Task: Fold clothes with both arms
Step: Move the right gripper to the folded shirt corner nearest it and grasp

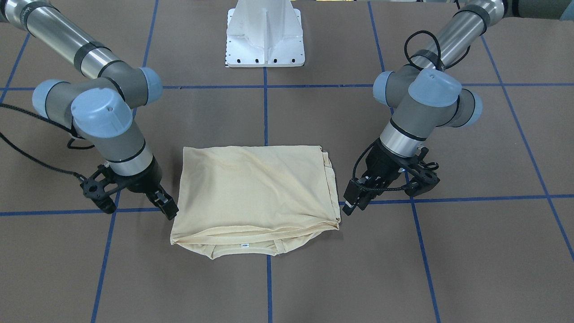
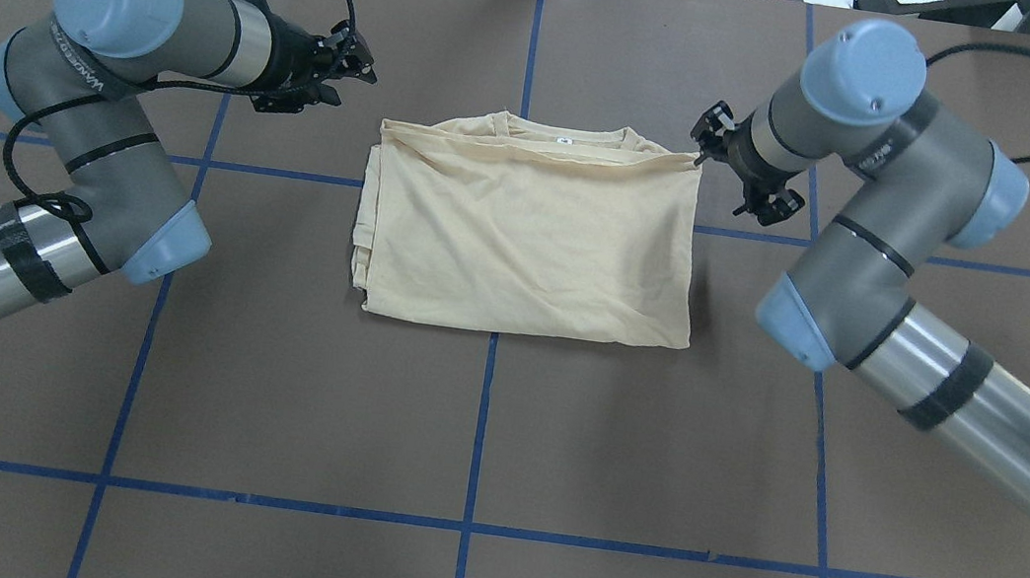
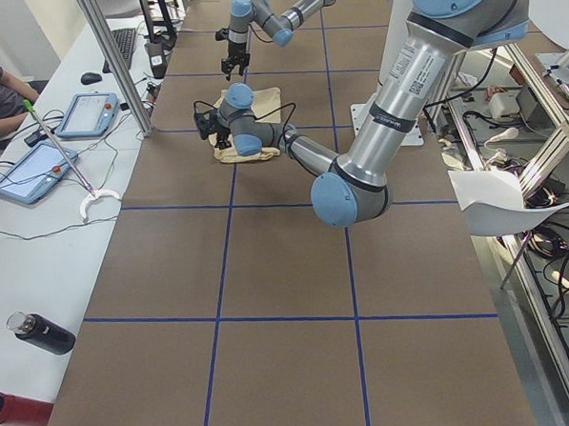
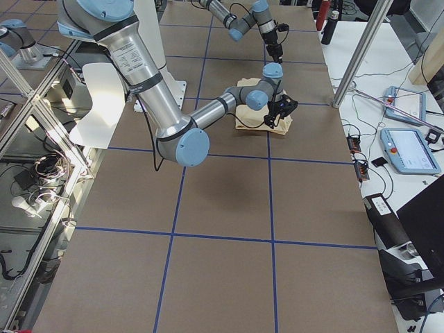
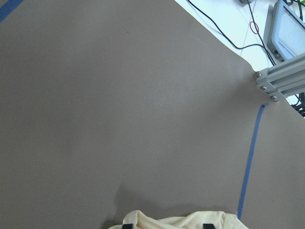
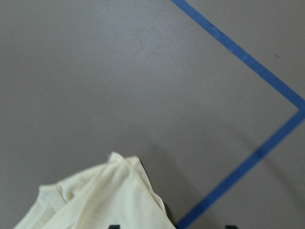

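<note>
The cream-yellow T-shirt (image 1: 255, 188) lies folded into a flat rectangle at mid-table (image 2: 532, 232), back side up, with its collar and white neck label (image 1: 245, 245) at the edge far from the robot. The print is hidden. My left gripper (image 2: 355, 69) hovers just off the shirt's collar-side corner (image 1: 354, 202). Its fingertips stand apart, with fabric (image 5: 167, 223) seen low between them. My right gripper (image 2: 704, 150) is at the opposite collar-side corner (image 1: 168, 208). It is open, with the shirt's corner (image 6: 105, 200) beside one fingertip.
The white pedestal base (image 1: 265, 40) stands at the robot's side of the table. Blue tape lines (image 2: 482, 424) grid the brown tabletop. An aluminium post (image 5: 281, 78) and the operators' bench with tablets (image 3: 87, 114) lie beyond the far edge.
</note>
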Robot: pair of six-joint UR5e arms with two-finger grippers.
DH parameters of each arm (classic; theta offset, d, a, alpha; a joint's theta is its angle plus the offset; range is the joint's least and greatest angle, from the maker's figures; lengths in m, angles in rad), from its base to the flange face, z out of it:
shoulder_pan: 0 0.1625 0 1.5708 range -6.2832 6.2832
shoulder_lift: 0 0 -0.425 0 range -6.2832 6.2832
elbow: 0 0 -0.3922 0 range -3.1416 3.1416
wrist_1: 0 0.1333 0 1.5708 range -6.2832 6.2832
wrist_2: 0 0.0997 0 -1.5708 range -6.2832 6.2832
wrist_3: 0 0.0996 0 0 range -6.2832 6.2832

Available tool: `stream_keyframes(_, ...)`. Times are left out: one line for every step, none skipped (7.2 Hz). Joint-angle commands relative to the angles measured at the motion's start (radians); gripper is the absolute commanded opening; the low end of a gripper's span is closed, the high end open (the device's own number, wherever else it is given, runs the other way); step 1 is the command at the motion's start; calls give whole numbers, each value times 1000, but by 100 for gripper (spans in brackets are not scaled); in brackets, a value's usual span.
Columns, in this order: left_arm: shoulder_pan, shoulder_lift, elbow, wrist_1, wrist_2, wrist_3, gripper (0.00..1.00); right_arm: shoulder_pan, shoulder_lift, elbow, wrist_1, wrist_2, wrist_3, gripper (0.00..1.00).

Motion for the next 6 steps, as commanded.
stream_keyframes(-1,20,-19,0,2,6,58,-110,-125,187,8,-67,165,79)
stream_keyframes(-1,20,-21,0,2,12,58,-163,-181,240,8,-90,207,79)
stream_keyframes(-1,20,-23,0,5,13,58,-238,-211,261,8,-172,239,79)
stream_keyframes(-1,22,-21,2,5,14,58,-291,-208,255,8,-209,241,79)
stream_keyframes(-3,23,-18,2,5,14,58,-291,-213,255,8,-208,242,77)
stream_keyframes(-3,34,-16,2,5,29,58,-293,-210,248,8,-210,242,71)
